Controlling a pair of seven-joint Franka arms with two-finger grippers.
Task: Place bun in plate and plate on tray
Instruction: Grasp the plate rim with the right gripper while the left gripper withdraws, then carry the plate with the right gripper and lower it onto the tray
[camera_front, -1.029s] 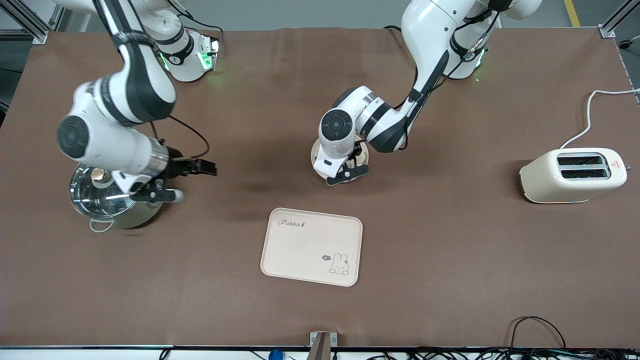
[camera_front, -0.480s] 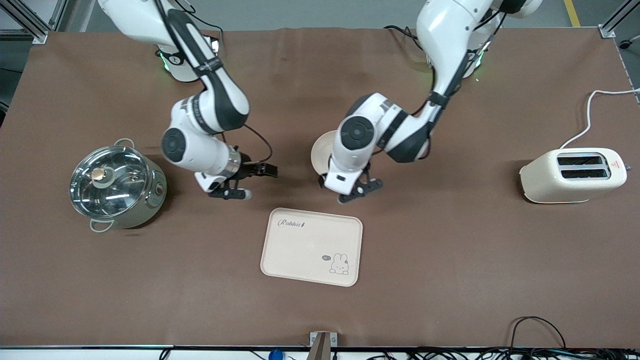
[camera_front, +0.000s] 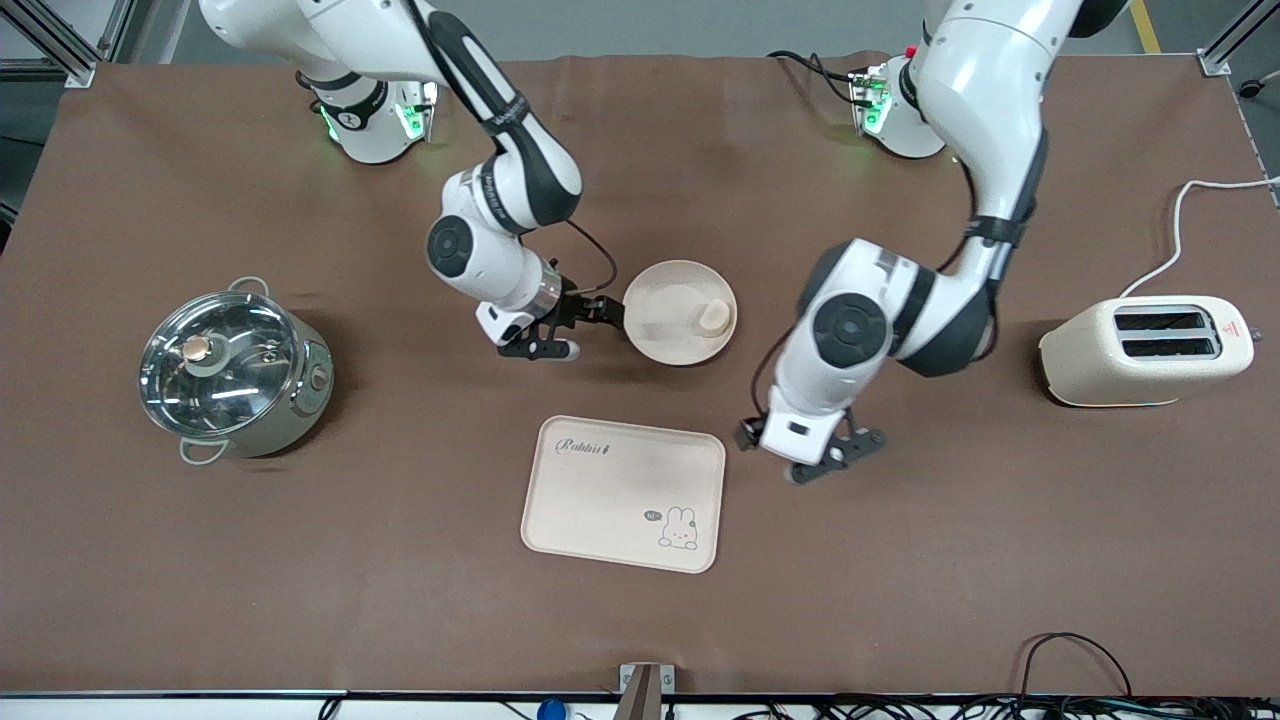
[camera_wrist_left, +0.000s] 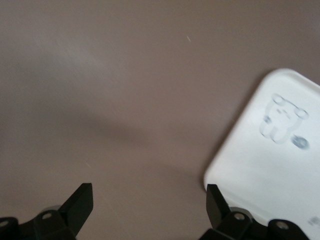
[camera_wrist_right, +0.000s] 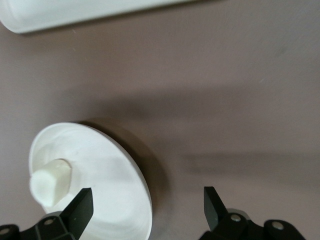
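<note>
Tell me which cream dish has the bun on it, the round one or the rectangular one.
The round plate holds the bun, near its rim. The rectangular tray, nearer the front camera, carries nothing.

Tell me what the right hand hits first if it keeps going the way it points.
Probably the plate: the right hand, fingers open, points at its rim beside it, with the bun on the plate. Its height is unclear.

light: even, bright overhead | shadows: soft, dark smears on the table (camera_front: 900, 560) under both arms | glare: reflections on the pot lid (camera_front: 215, 360) | blur: left wrist view smeared, tray (camera_wrist_left: 280, 150) print fuzzy | right wrist view: moderately soft
</note>
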